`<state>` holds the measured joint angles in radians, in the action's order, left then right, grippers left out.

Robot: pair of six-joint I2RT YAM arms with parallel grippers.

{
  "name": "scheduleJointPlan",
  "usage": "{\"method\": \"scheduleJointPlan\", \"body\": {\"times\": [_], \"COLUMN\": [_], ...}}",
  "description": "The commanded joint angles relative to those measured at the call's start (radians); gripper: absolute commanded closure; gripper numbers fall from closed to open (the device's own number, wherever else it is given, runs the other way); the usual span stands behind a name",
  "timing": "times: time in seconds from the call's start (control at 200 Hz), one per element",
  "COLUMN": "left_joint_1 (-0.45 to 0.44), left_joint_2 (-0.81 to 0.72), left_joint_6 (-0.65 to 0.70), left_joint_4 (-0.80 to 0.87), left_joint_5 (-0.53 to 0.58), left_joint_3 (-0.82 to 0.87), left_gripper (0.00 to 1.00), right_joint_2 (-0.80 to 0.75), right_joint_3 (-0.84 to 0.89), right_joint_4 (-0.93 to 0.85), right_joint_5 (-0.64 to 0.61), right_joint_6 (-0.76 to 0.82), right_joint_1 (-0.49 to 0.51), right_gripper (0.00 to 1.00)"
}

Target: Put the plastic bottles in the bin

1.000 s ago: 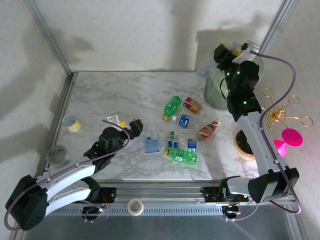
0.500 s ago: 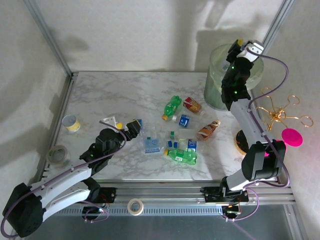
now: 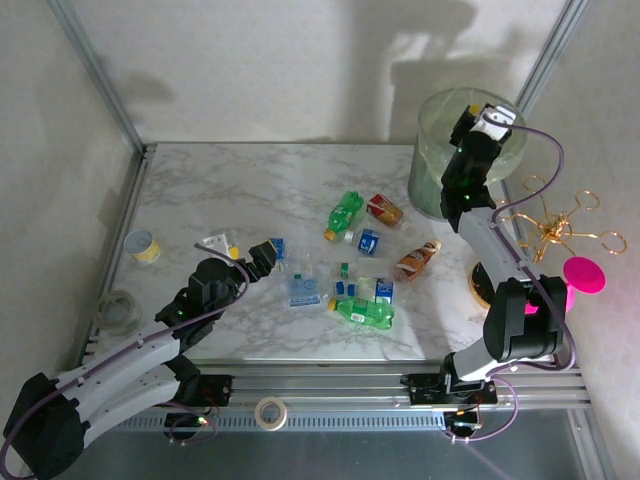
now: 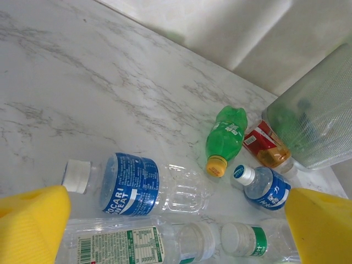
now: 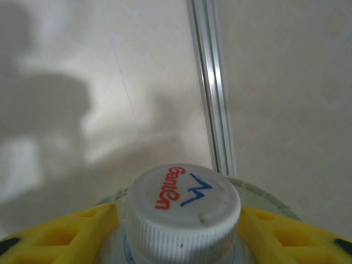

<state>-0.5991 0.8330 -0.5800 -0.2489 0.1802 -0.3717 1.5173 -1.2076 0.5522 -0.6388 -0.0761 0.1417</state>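
Over bin (image 3: 424,182), right hand (image 3: 472,112) clamps bottle (image 5: 180,204).

Top camera looks down over the whole table (image 3: 250,180) from high behind its near edge. Left wrist camera sits low, near the same bottles (image 4: 132,184). Right wrist camera faces the wall (image 5: 82,82), close-up.
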Motion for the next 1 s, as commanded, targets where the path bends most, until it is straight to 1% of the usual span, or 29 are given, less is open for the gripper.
{"method": "scheduleJointPlan", "body": {"times": [0.0,0.08,0.18,0.285,0.376,0.456,0.551,0.711,0.786,0.866,0.996], "left_joint_1": [0.01,0.01,0.01,0.01,0.013,0.016,0.021,0.031,0.039,0.05,0.071], "left_joint_2": [0.003,0.003,-0.003,-0.01,-0.004,0.007,0.024,0.055,0.072,0.09,0.125], "left_joint_6": [0.009,0.011,0.012,0.007,-0.002,-0.012,-0.024,-0.042,-0.051,-0.06,-0.08], "left_joint_4": [0.014,0.023,0.033,0.036,0.031,0.022,0.005,-0.031,-0.048,-0.069,-0.086], "left_joint_5": [0.01,0.007,0.013,0.017,0.02,0.017,0.009,-0.005,-0.012,-0.03,-0.06], "left_joint_3": [-0.032,-0.039,-0.046,-0.045,-0.045,-0.045,-0.045,-0.041,-0.038,-0.037,-0.039], "left_gripper": [0.0,0.01,0.0,0.0,0.0,0.0,0.0,0.0,0.0,0.0,0.0], "right_joint_2": [0.017,0.03,0.038,0.032,0.017,-0.011,-0.059,-0.146,-0.185,-0.221,-0.265], "right_joint_3": [0.005,-0.003,-0.02,-0.055,-0.099,-0.126,-0.145,-0.175,-0.169,-0.152,-0.108], "right_joint_4": [-0.038,-0.059,-0.081,-0.126,-0.189,-0.236,-0.286,-0.417,-0.473,-0.527,-0.633], "right_joint_5": [0.029,0.037,0.044,0.08,0.105,0.122,0.177,0.283,0.323,0.364,0.392], "right_joint_6": [-0.02,-0.028,-0.037,-0.039,-0.042,-0.048,-0.065,-0.149,-0.185,-0.22,-0.27], "right_joint_1": [-0.003,-0.004,-0.004,-0.003,-0.002,-0.002,-0.001,0.008,0.024,0.049,0.108], "right_gripper": [0.53,0.47,0.34,0.2,0.12,0.1,0.09,0.08,0.06,0.01,0.01]}}
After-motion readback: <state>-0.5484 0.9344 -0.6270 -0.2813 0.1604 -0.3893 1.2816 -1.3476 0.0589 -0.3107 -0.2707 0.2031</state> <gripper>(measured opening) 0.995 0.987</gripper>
